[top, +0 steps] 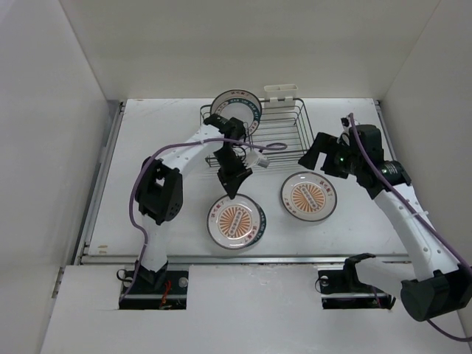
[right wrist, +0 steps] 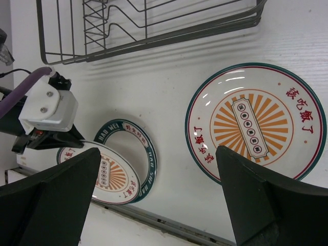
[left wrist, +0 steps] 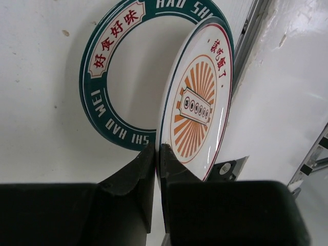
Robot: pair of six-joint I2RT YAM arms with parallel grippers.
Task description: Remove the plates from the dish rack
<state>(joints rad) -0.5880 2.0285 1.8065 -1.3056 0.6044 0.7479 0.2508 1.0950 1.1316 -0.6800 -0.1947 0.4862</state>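
The left gripper [left wrist: 158, 152] is clenched on the rim of a tilted sunburst plate [left wrist: 197, 102]. Its wrist view shows a teal-ring plate [left wrist: 97, 66] lying flat beneath, nearly hidden from overhead. Only the overhead view shows a third plate [top: 236, 105] standing in the dish rack [top: 284, 133], while the right gripper [right wrist: 156, 159] gapes empty over a second sunburst plate [right wrist: 256, 123].

Teal-ring plate [left wrist: 102, 120] says "HAO SHI HAO WEI" in white round the ring, plus 好食好味 on a white panel. Tilted sunburst plate [left wrist: 197, 102] has red 該吃飯了 near its rim, and so does the flat sunburst plate [right wrist: 256, 123]. Centre labels are too tiny to read.
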